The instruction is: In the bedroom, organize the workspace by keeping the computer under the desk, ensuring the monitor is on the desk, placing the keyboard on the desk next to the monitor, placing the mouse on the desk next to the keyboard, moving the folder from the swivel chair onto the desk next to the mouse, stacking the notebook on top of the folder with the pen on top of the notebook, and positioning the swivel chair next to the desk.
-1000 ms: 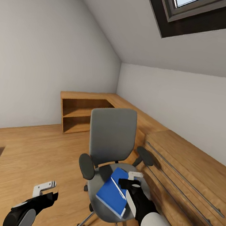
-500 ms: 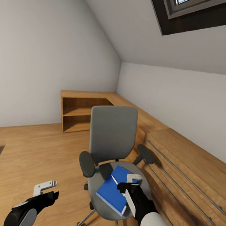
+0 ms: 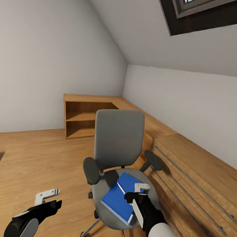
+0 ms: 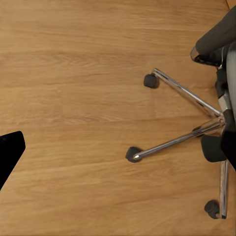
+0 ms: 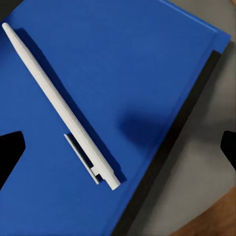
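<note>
The chair (image 3: 116, 164) stands on the wood floor (image 3: 30, 157) beside a low cabinet, and the blue folder (image 3: 120, 198) lies flat on its seat, long axis running diagonally toward the backrest, with a white pen (image 5: 61, 105) lying slantwise on its cover. The folder looks stiff, light and slick, best pinched at an overhanging edge, though the pen could roll off. The right claw (image 3: 138, 194) hovers spread open over the folder's right edge; the left claw (image 3: 47, 196) hangs open above the floor.

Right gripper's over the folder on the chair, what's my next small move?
Probably ease the right gripper down toward the pen, jaws open. The pen lies loose on the folder, which sits on the chair; lifting the folder first would likely roll it off.
</note>
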### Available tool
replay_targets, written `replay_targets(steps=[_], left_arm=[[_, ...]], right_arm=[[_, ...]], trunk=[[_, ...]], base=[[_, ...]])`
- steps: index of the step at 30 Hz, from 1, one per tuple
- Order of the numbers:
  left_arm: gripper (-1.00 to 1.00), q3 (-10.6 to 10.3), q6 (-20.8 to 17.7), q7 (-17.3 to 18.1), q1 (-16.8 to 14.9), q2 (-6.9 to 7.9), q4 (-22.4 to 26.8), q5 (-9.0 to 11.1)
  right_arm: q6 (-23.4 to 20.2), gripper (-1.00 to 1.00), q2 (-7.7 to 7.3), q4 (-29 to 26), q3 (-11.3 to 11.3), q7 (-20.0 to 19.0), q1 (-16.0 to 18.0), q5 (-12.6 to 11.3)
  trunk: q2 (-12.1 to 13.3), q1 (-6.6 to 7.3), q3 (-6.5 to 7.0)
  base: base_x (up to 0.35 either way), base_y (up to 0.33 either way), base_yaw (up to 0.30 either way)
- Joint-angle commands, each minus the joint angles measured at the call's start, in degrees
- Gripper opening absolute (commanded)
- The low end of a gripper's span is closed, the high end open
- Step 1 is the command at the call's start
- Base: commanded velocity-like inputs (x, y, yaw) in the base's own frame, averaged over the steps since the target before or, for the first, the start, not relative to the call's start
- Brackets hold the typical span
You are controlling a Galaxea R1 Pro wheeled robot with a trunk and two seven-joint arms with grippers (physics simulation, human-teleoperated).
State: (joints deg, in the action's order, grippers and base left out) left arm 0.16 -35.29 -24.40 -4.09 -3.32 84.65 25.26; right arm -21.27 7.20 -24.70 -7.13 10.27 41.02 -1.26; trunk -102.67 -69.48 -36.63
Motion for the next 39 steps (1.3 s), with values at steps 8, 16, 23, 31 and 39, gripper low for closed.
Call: replay_targets(steps=[8,16,23,31,39], left_arm=[[1.0,0.0,-0.2,-0.5,0.0,-0.02,0.1,0.6],[1.0,0.0,-0.2,-0.5,0.0,-0.02,0.1,0.6],[1.0,0.0,-0.2,-0.5,0.0,-0.02,0.0,0.6],[1.0,0.0,-0.2,-0.5,0.0,-0.02,0.0,0.6],[1.0,0.1,-0.2,-0.5,0.0,0.05,-0.1,0.6]], right_arm=[[-0.4,1.0,-0.07,-0.1,-0.4,0.4,0.0,-0.1],[-0.4,1.0,-0.06,-0.1,-0.4,0.4,0.0,-0.1],[-0.3,1.0,0.0,-0.2,-0.4,0.4,0.0,-0.2],[-0.3,1.0,-0.01,-0.2,-0.4,0.4,0.0,-0.2],[-0.4,1.0,0.01,-0.1,-0.5,0.2,0.0,-0.2]], trunk=[[-3.3,-1.76,-1.5],[-4.9,-2.64,-2.22],[-4.9,-2.64,-2.43],[-4.9,-2.64,-2.75],[-4.9,-2.64,-2.8]], base=[[0.0,0.0,0.0],[0.0,0.0,0.0],[0.0,0.0,0.083],[0.0,0.0,0.12],[0.0,0.0,0.015]])
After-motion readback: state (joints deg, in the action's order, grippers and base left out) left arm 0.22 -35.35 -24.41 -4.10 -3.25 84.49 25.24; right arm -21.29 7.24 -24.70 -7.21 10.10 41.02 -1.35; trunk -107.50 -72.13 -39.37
